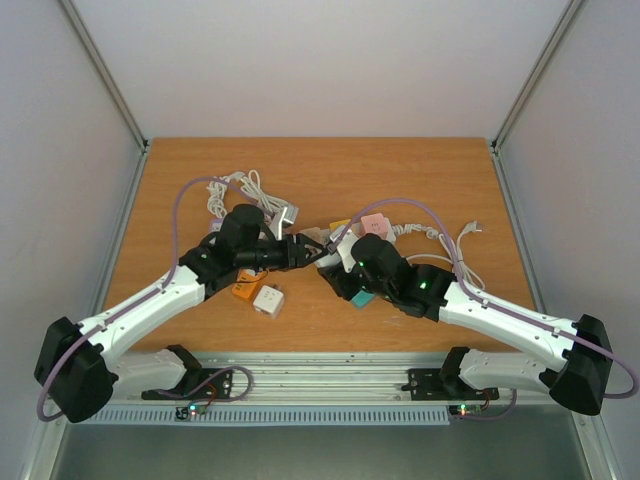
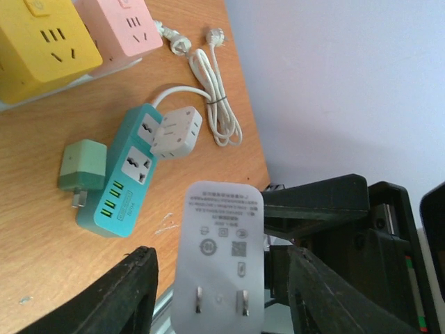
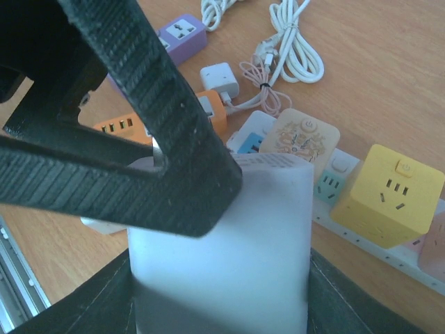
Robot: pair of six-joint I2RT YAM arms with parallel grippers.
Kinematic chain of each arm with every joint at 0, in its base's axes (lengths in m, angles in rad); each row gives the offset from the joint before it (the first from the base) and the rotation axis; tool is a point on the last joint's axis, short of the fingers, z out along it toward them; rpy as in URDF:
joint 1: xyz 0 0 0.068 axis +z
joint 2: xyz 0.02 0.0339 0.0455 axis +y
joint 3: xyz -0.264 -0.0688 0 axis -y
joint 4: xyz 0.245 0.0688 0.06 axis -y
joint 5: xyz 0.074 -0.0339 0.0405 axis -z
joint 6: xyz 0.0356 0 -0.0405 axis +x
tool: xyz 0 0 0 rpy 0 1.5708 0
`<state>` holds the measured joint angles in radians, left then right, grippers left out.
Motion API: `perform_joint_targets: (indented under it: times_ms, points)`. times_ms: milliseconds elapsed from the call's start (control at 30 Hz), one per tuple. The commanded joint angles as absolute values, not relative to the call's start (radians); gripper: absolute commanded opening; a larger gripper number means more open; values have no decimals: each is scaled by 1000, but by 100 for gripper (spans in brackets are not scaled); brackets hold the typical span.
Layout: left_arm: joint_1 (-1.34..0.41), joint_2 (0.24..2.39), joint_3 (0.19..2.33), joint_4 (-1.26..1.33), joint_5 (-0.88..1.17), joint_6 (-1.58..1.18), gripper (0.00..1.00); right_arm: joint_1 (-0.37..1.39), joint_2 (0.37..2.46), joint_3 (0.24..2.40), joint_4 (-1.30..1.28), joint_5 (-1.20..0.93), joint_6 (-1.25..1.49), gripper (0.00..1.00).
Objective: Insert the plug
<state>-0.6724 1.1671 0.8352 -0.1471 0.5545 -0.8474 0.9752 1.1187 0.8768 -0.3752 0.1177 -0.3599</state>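
The plug [image 2: 221, 257] is a white flat charger block, its two metal prongs facing the left wrist camera. My right gripper [image 3: 222, 309] is shut on its body [image 3: 229, 264], a finger pressed against each side. My left gripper [image 2: 222, 282] stands open around the pronged end, a narrow gap showing on each side. One of its black fingers [image 3: 160, 104] crosses over the plug in the right wrist view. In the top view both grippers meet at mid-table, left [image 1: 305, 250] and right [image 1: 336, 258], and the plug [image 1: 322, 257] is mostly hidden between them.
A white strip carries a yellow cube socket [image 3: 393, 195] and a pink one [image 2: 118, 24]. A teal power strip [image 2: 128, 170] with a white cube adapter [image 2: 177, 131] and a green adapter [image 2: 82, 167] lie on the wood. Orange [image 3: 125, 125] and purple [image 3: 181, 31] strips and coiled white cables [image 3: 295, 42] lie nearby.
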Motion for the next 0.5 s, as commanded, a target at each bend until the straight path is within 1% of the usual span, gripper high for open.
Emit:
perform_joint_targets:
  times_ms: [0, 67, 267, 333, 433, 467]
  points:
    - [-670, 1166, 825, -78, 615, -881, 49, 973, 1117, 923, -337, 135, -355, 49]
    - [-670, 1157, 810, -76, 612, -883, 44, 974, 1132, 944, -347, 140, -358, 49]
    - [-670, 1143, 807, -81, 619, -865, 23, 973, 1156, 974, -364, 120, -351, 51]
    - [-670, 1134, 812, -93, 600, -849, 19, 970, 1160, 981, -382, 120, -331, 57]
    - [-669, 1114, 828, -117, 546, -803, 18, 961, 1162, 991, -419, 118, -285, 73]
    - [-669, 1103, 831, -123, 513, -788, 18, 957, 1155, 990, -426, 111, -275, 76]
